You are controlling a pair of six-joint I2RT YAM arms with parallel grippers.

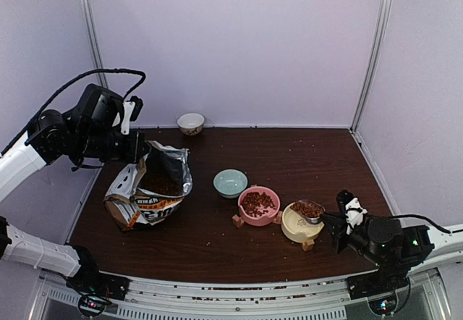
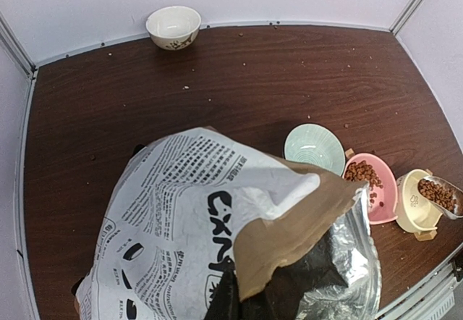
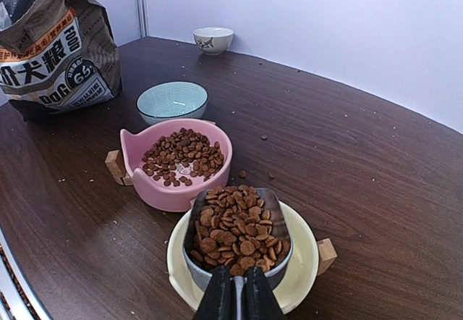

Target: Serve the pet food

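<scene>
Top view, left gripper [image 1: 139, 148]: jaws pinched together on the open rim of the bag [image 1: 148, 190], which stands at the left of the counter [image 1: 289, 153].
Top view, right gripper [image 1: 334, 224]: jaws clamped on the handle of the scoop [image 1: 315, 219], over the yellow bowl [image 1: 291, 226] at near right.
Left wrist view, bag [image 2: 188, 219]: fills the near frame, mouth open; the jaws show at the bottom centre, on its rim.
Left wrist view, pet food [image 2: 362, 174]: in the pink bowl [image 2: 387, 204], more in the scoop.
Right wrist view, pet food [image 3: 239, 229]: heaped in the scoop [image 3: 194, 222] just above the yellow bowl [image 3: 307, 251]; a layer lies in the pink bowl [image 3: 166, 197] beside it.
</scene>
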